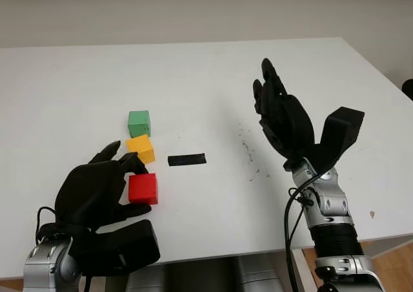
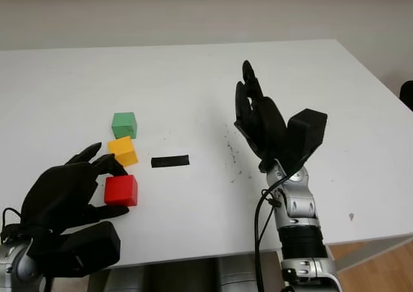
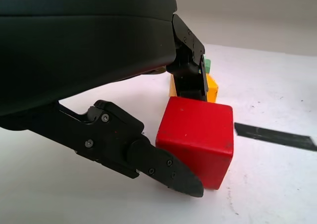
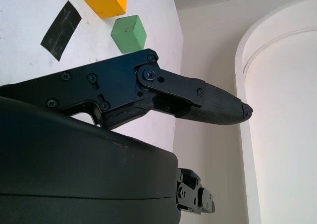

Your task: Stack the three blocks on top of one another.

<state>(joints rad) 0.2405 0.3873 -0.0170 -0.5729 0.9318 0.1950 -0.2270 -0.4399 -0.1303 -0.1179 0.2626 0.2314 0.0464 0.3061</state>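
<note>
Left hand [image 1: 106, 188] pinches red cube block [image 1: 142, 188] nr table's [image 1: 213, 79] front-left edge (step 1: grasp); next, lift onto yellow cube block [image 1: 141, 148]. Right hand [image 1: 284, 114] open, raised mid-table.

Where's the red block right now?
The red block sits on the white table toward the robot's left, nearest of the three, just in front of the yellow block, with the left hand closing around it.

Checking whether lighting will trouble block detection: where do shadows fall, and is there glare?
Left eye view: soft, even light, faint shadows beside the red block and under the left hand; no glare on the table. Left wrist view: the red block's near face is darker.
</note>
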